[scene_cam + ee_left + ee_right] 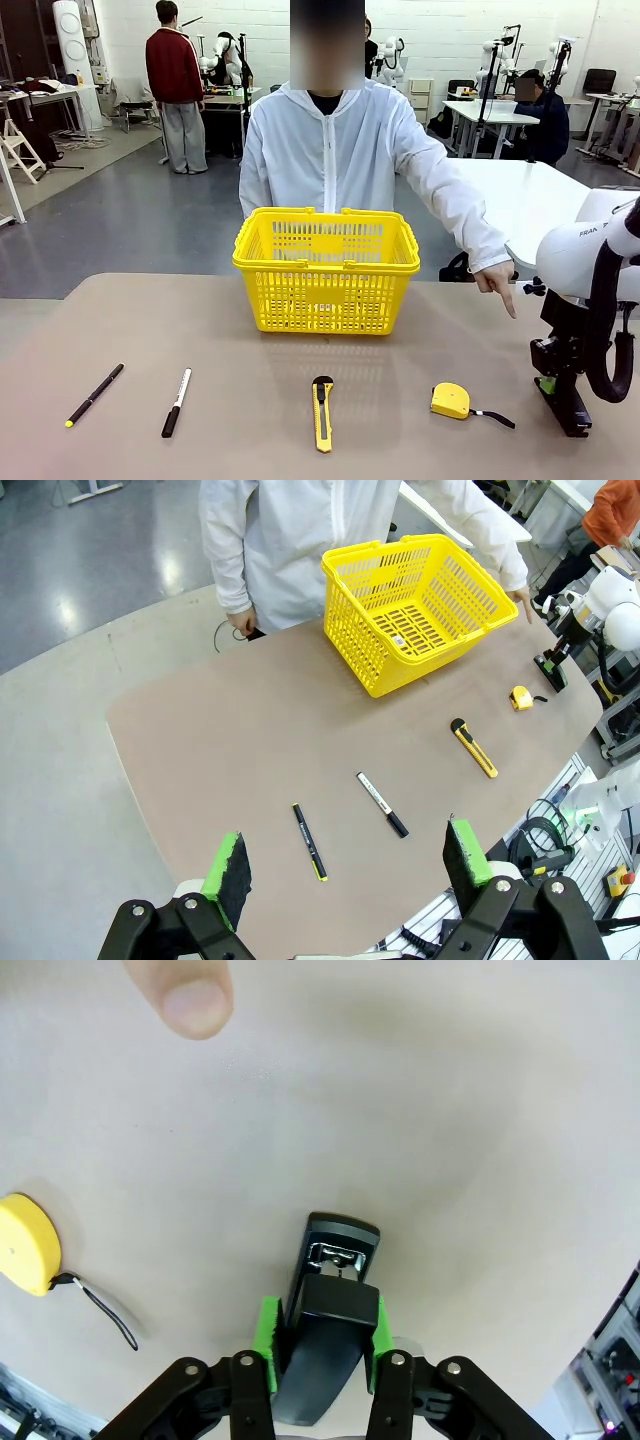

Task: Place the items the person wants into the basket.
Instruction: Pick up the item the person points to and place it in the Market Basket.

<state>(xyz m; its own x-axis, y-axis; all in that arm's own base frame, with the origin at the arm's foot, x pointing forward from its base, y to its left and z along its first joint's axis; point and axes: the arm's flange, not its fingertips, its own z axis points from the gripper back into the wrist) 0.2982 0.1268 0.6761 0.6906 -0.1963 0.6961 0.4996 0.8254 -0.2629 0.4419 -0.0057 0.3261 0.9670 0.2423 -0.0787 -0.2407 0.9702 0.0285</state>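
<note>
My right gripper (322,1322) clamped on a black stapler (340,1235), my left gripper (347,858) spread wide, the person's hand (497,280) pointing down near the stapler

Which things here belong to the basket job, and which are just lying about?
Job: basket; black stapler, clamped in right gripper, by the person's pointing hand.
Lying about: black pen; marker; utility knife; tape measure.
</note>
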